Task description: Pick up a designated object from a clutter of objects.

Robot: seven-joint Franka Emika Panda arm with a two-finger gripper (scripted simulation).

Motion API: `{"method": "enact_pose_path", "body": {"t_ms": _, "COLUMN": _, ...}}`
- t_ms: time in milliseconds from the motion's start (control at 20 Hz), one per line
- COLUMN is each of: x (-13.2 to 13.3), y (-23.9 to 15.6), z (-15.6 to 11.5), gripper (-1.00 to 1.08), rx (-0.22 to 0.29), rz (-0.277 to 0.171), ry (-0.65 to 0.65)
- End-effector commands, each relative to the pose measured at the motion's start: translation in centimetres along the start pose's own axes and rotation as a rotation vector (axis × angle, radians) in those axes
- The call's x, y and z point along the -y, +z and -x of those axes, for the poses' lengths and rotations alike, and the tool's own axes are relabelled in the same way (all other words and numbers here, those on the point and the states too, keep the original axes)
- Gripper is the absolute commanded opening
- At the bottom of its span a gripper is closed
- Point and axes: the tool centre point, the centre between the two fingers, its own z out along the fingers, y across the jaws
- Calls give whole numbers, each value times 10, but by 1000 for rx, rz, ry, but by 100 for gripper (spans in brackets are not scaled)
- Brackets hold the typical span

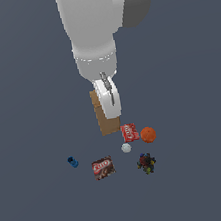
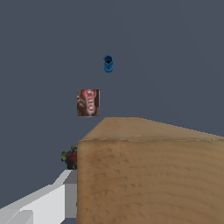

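My gripper hangs straight down from my white arm, which enters from the top of the exterior view as a thick, near-vertical column. The gripper overlaps the upper part of the tan box, which stands tall and slightly tilted, and one white finger lies against the box's side in the wrist view, where the tan box fills the near half of the picture with its wood-grain face. I cannot tell whether my jaws are clamped on the box or only beside it, nor whether the box rests on the grey floor or is lifted off it. Just beside the box's lower corner, toward the exterior view's right, is a small red packet, and touching or almost touching that is an orange ball. A white ball sits just below the packet. Nearer the camera are a dark red-brown box and a dark multicoloured lump. A blue toy lies apart, toward the exterior view's left.
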Motion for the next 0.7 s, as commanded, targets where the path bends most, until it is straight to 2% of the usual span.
{"method": "enact_pose_path", "body": {"t_ms": 0, "x": 9, "y": -29, "z": 12, "gripper": -100, "rx": -1, "rz": -8, "ry": 0}}
{"method": "enact_pose_path", "body": {"t_ms": 650, "x": 44, "y": -125, "z": 61, "gripper": -100, "rx": 1, "rz": -8, "ry": 0}}
